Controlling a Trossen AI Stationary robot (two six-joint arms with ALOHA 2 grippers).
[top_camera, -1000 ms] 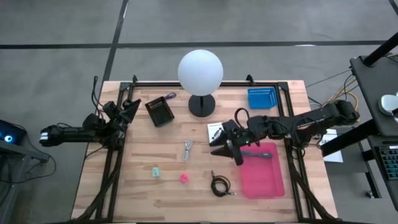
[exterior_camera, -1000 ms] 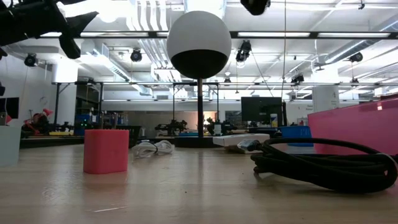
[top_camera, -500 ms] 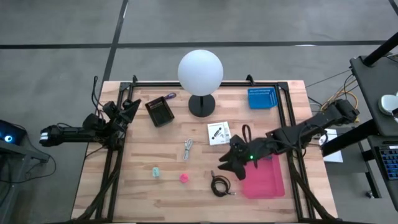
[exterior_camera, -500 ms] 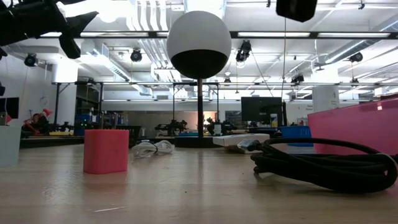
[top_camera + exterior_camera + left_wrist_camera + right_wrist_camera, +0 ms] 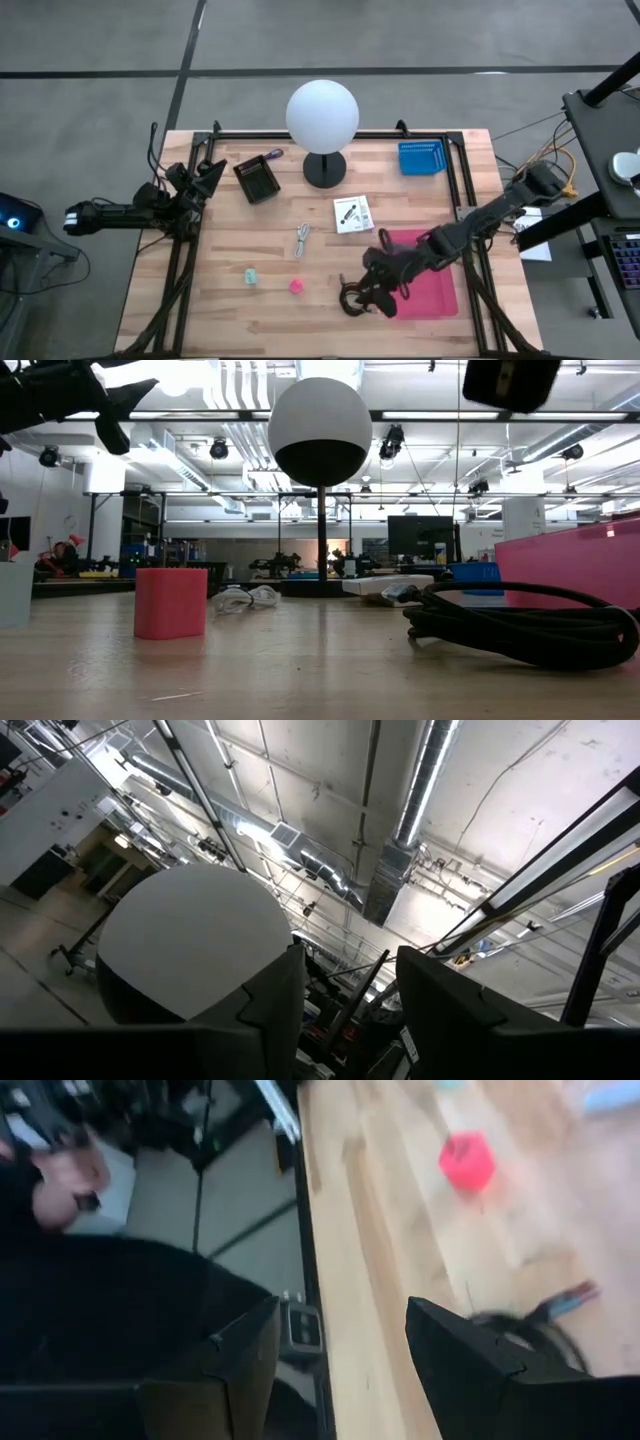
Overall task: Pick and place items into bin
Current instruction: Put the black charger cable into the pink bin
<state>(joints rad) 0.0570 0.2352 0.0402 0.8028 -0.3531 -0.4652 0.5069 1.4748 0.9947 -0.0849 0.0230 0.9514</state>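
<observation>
My right gripper hangs open above the dark coiled cable, which lies flat on the table beside the pink bin. The low view shows this gripper well above the table. The pink block, green block, bundled white-grey cable and white card lie loose on the wood. The purple-handled tool lies by a black bin. My left gripper waits open at the table's far left. I cannot see the teal pen.
The white globe lamp stands at the table's far middle, and a blue basket sits at the far right. Dark frame rails run along both side edges. Bare wood lies between the blocks and the near edge.
My right gripper has swung from the pink bin's far left corner, near the white card, toward the table's near edge. It now hangs over the coiled cable. Nothing on the table has moved.
</observation>
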